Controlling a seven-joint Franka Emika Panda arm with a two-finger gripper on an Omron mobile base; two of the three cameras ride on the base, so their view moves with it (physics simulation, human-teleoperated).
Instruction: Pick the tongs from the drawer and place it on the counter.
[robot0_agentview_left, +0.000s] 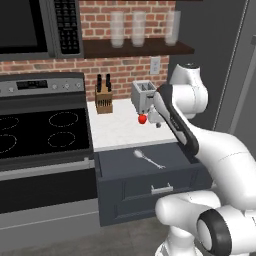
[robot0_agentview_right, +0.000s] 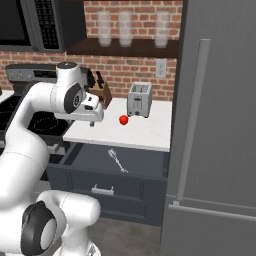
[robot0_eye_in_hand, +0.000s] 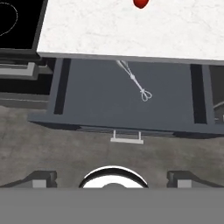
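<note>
A: Hand (robot0_agentview_right: 92, 121) first. State?

B: Spread wide, nothing between the tips. It hangs high up near the front edge of the open drawer (robot0_agentview_left: 145, 192), pointing down at it.

A: Tongs?

B: Tongs (robot0_eye_in_hand: 134, 81) lie flat on the drawer floor, on a diagonal, near the middle. The rounded end runs back under the table's front edge; the looped end points toward the drawer front. In the left base view the tongs (robot0_agentview_left: 148, 159) show the rounded end toward the back left. Untouched.

A: Step?

B: My read: approach, before the grasp. Drawer is already pulled out, so no opening needed. Next it should move forward and down into the drawer, turn the wrist so the tips straddle the thin shaft across its width, then pinch.

A: Edges to watch?

B: Table lip overhangs the rear of the drawer and covers the rounded end, so the grab should be at mid-shaft or nearer the loop. Drawer side walls are well apart from the tongs, plenty of room left and right.

A: Where does it go afterwards?

B: Bare white table in front of the toaster (robot0_agentview_right: 139, 99). A red fruit (robot0_agentview_right: 123, 120) sits just in front of it, knife block (robot0_agentview_left: 103, 95) at the back corner near the stove (robot0_agentview_left: 40, 132). The front strip looks free.
</note>
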